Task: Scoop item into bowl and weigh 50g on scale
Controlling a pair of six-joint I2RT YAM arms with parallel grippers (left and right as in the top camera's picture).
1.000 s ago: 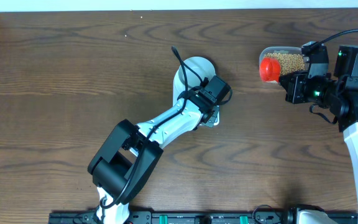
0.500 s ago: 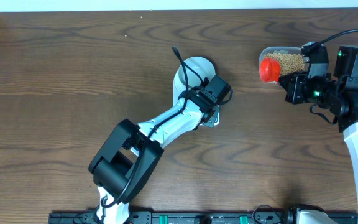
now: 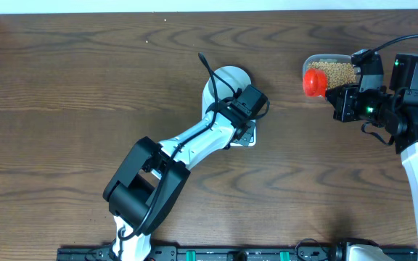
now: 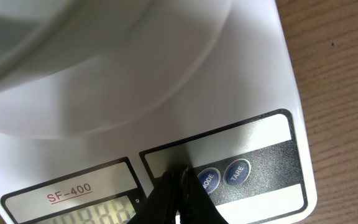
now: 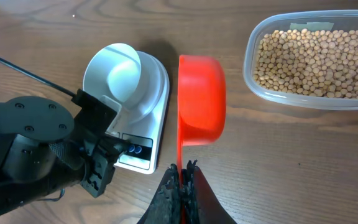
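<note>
Sitting near the centre, left gripper [image 4: 178, 179] is closed beside the buttons on the scale [image 4: 253, 81]. Handle of red scoop [image 5: 202, 99] is clamped in right gripper [image 5: 182, 169].

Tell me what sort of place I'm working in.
Probably a robot test bench, not a kitchen: a plain wooden table with a scale, a bowl and a tub of beans set out.

One flat white digital scale [image 5: 159, 87], one small pale round bowl [image 5: 120, 74], one red plastic scoop [image 5: 202, 99], one clear plastic tub [image 5: 303, 101], many small tan beans [image 5: 316, 56], one wooden desk [image 5: 260, 155].
</note>
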